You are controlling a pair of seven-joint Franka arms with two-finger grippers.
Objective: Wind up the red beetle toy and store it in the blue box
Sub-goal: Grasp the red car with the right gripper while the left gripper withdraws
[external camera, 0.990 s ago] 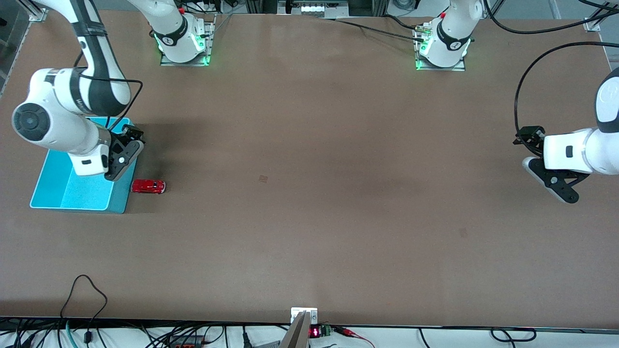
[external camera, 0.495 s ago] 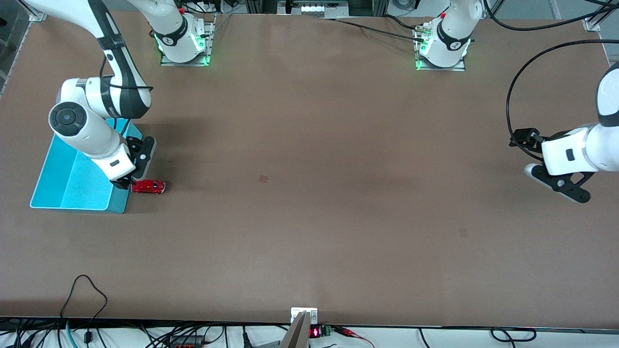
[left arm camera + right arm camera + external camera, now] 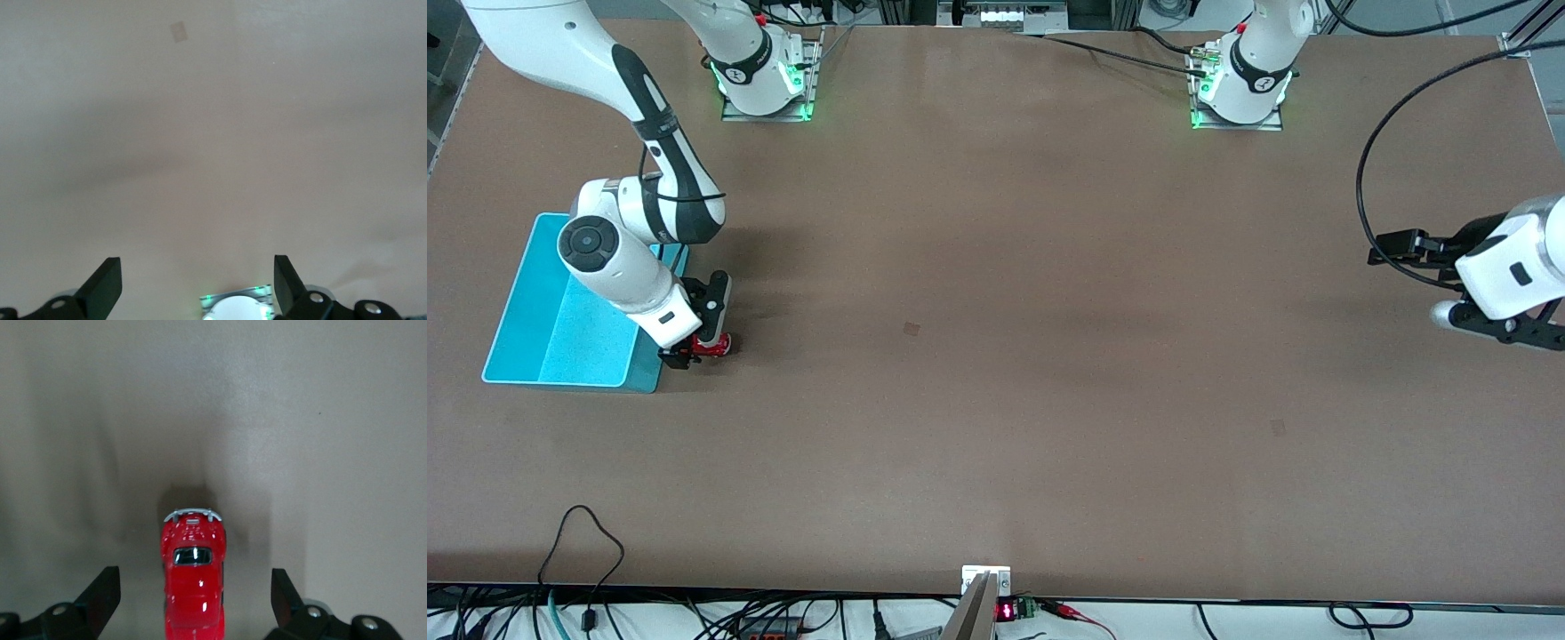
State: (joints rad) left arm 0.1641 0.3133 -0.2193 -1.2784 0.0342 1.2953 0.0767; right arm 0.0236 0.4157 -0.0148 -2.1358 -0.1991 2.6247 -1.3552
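Note:
The red beetle toy (image 3: pixel 713 346) stands on the table right beside the blue box (image 3: pixel 534 307), at the box's corner nearer the front camera. My right gripper (image 3: pixel 696 348) is low over the toy, open, its fingers astride the toy and apart from it; the hand hides most of the toy in the front view. In the right wrist view the toy (image 3: pixel 193 577) lies between the two open fingers (image 3: pixel 100 597). My left gripper (image 3: pixel 1525 331) is open and empty, up in the air over the table at the left arm's end, and is moving there.
The blue box is open-topped with nothing showing inside it. The right arm's elbow (image 3: pixel 591 244) hangs over the box. In the left wrist view only bare table (image 3: pixel 213 133) and the left arm's base (image 3: pixel 237 308) show.
My right gripper has swung off the blue box and come down over the red toy. My left gripper has drifted toward the table's end and turned a little.

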